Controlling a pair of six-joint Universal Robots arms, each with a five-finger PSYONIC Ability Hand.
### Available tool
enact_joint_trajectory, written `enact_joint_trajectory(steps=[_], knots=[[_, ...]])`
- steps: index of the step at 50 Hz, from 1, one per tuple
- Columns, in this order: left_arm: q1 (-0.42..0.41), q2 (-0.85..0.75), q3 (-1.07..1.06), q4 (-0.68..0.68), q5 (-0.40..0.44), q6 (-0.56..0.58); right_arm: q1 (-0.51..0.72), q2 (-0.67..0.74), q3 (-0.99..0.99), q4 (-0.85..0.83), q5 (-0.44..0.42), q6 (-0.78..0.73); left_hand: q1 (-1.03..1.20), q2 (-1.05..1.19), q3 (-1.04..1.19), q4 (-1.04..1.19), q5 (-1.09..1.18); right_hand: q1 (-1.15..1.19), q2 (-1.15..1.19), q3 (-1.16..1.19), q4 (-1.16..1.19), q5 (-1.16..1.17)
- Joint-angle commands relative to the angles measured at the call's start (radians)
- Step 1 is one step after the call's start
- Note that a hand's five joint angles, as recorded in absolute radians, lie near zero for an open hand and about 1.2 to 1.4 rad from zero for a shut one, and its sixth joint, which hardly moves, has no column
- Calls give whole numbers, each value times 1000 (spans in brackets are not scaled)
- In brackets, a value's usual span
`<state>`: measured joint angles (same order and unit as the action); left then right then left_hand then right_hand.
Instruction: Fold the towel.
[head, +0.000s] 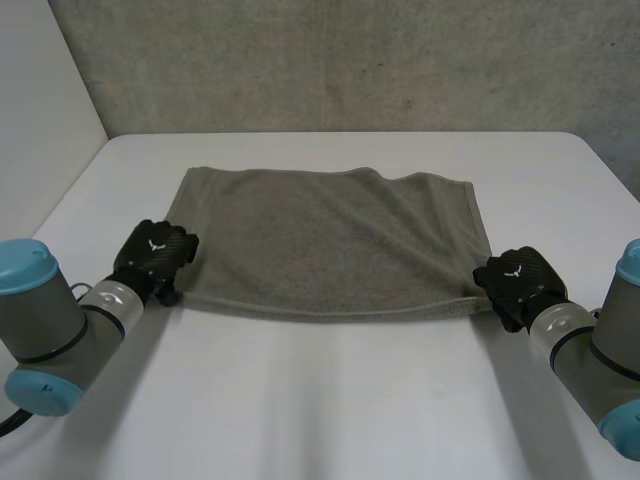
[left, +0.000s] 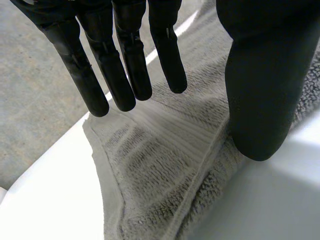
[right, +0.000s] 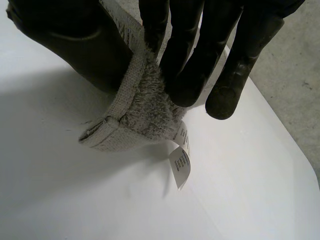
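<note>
Working at the near corners of the towel (head: 330, 240), flat on the table (head: 330, 400).
Right hand (head: 517, 283) pinches its corner; left hand (head: 152, 258) is spread, not closed, so I fear that side slips on lifting.

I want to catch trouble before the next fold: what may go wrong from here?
1. The left hand lies open over the towel's near-left corner, fingers straight and wide of the thumb, while the right hand pinches the near-right corner. A lift now would likely raise one side only and skew the fold.
2. That pinch sits only a little in from the corner tip, beside the hanging label, so the cloth may slip out.
</note>
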<state>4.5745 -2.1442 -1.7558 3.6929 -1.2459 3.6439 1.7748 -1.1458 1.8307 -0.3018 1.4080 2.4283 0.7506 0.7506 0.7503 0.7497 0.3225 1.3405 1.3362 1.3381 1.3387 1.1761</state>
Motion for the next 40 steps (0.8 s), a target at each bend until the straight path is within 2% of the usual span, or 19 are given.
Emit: enact_joint_trajectory(steps=[1, 4, 5, 7, 10, 12, 13, 15, 17, 18, 20, 21, 23, 25, 29, 32, 34, 36, 40], knots=[[1, 6, -13, 9, 0, -56, 0, 0, -1, 0, 0, 0, 106, 106, 106, 107, 359, 56, 60, 58, 58, 46], [1, 7, -19, 1, 2, -54, 0, 0, -1, 0, 0, 0, 103, 103, 103, 104, 356, 56, 60, 58, 58, 46], [-5, 160, -59, -184, -7, -58, -9, -109, -13, 36, 6, -18, 646, 646, 646, 647, 899, 56, 60, 58, 58, 46], [-2, 208, -74, -209, -7, -58, -18, -202, -21, 107, -6, -21, 646, 646, 646, 647, 899, 56, 60, 58, 58, 46], [1, 303, -116, -260, -7, -54, -29, -241, -39, 173, -20, -26, 646, 646, 646, 647, 899, 56, 60, 58, 58, 46], [3, 348, -140, -289, -6, -51, -69, -285, -85, 361, -64, -66, 646, 646, 646, 647, 899, 56, 60, 58, 58, 46], [1, 394, -165, -322, -6, -50, -69, -285, -85, 362, -64, -66, 646, 646, 646, 647, 899, 56, 60, 58, 58, 46], [0, 438, -191, -357, -4, -45, -124, -298, -111, 591, -127, -148, 646, 646, 646, 647, 899, 56, 60, 58, 58, 46], [1, 533, -243, -439, -3, -25, -155, -301, -108, 697, -159, -211, 646, 646, 646, 647, 899, 56, 60, 58, 58, 46], [1, 534, -243, -439, -3, -25, -155, -301, -108, 698, -159, -212, 646, 646, 646, 647, 899, 56, 60, 58, 58, 46], [3, 621, -284, -531, 0, 11, -213, -311, -90, 879, -217, -352, 646, 646, 646, 647, 899, 56, 60, 58, 58, 46], [3, 621, -284, -531, 0, 12, -213, -311, -90, 880, -218, -353, 646, 646, 646, 647, 899, 56, 60, 58, 58, 46], [6, 658, -300, -577, 2, 36, -257, -330, -82, 999, -250, -466, 646, 646, 646, 647, 899, 56, 60, 58, 58, 46], [12, 713, -323, -635, 5, 74, -276, -342, -90, 1012, -264, -492, 646, 646, 646, 647, 899, 56, 60, 58, 58, 46], [12, 719, -321, -636, 5, 84, -296, -351, -123, 983, -279, -479, 646, 646, 646, 647, 899, 56, 60, 58, 58, 46], [14, 709, -304, -576, 5, 74, -301, -334, -163, 937, -288, -417, 646, 646, 646, 647, 899, 56, 60, 58, 58, 46], [4, 676, -287, -524, 5, 67, -290, -261, -206, 876, -278, -349, 646, 646, 646, 647, 899, 56, 60, 58, 58, 46], [-37, 546, -228, -396, -4, 24, -282, -215, -243, 844, -264, -316, 646, 646, 646, 647, 899, 56, 60, 58, 58, 46], [-92, 422, -125, -304, -14, -30, -232, -135, -317, 799, -219, -242, 646, 646, 646, 647, 899, 56, 60, 58, 58, 46]])
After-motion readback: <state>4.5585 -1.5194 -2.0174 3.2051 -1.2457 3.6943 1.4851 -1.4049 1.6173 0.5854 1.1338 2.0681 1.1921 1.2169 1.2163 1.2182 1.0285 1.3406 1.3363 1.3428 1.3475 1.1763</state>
